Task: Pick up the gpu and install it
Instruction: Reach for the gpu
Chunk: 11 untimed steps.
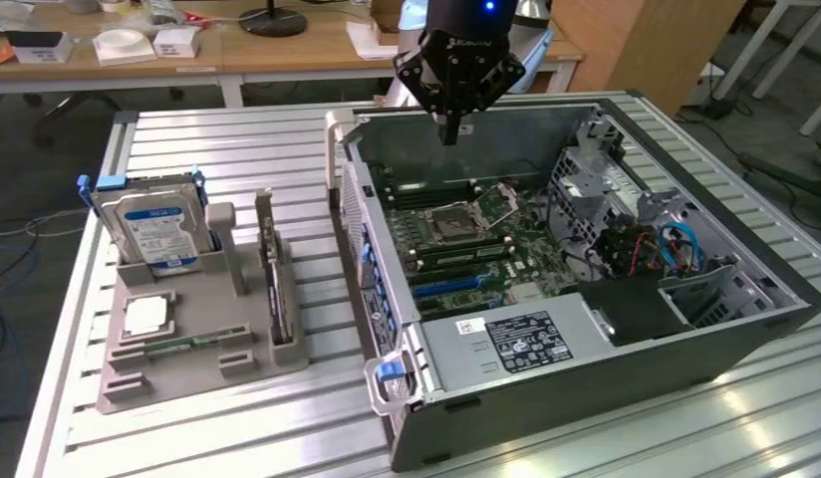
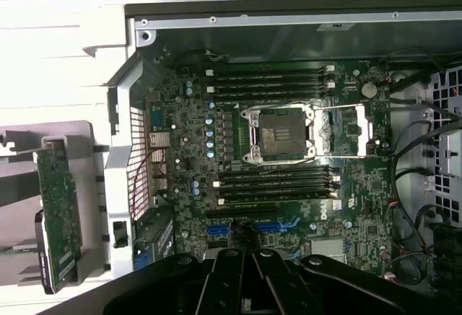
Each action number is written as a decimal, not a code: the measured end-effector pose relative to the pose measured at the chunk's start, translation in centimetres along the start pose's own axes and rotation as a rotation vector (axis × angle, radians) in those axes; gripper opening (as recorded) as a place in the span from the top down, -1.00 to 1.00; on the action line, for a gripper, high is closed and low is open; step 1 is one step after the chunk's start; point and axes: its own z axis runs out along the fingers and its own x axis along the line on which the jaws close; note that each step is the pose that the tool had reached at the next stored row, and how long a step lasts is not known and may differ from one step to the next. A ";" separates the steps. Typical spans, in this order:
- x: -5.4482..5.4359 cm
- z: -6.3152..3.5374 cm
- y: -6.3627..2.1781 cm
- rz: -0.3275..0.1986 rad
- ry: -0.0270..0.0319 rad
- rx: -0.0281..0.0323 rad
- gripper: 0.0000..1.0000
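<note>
- Slatted aluminium table (image 1: 224,149): carries an open computer case and, toward the exterior view's left, a grey parts holder.
- Computer case (image 1: 624,368): lies on its side with the side panel off and the interior facing up. A labelled power supply (image 1: 504,339) sits at its near end.
- Motherboard (image 1: 464,249): lies flat on the case floor. In the wrist view its CPU socket (image 2: 281,134) sits between two banks of dark memory slots.
- Parts holder (image 1: 251,358): lies just beside the case, on the exterior view's left of it.
- Gripper (image 1: 450,134): hangs over the far end of the case, above the motherboard, pointing straight down. Jaws are pressed together with nothing between them, and they touch nothing. In the wrist view the gripper (image 2: 245,257) looks down onto the board.
- Hard drive (image 1: 151,229): blue-white label, upright in the holder's far slot.
- Gpu (image 1: 270,264): stands on edge in a narrow slot on the holder's case-side edge. It is not in the case and sits well apart from the gripper, lower and to the exterior view's left of it. In the wrist view the gpu (image 2: 58,206) shows as a green card outside the case's rear wall.
- Processor chip (image 1: 144,317): lies flat on the holder, in front of the hard drive.
- Memory stick (image 1: 184,344): green, lies flat near the holder's front.
</note>
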 end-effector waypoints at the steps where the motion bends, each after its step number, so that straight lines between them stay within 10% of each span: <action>1: 0.1 0.00 -0.01 0.000 -0.0001 0.0000 0.80; 11: 1.3 -0.03 -0.11 0.000 0.0000 -0.0001 0.80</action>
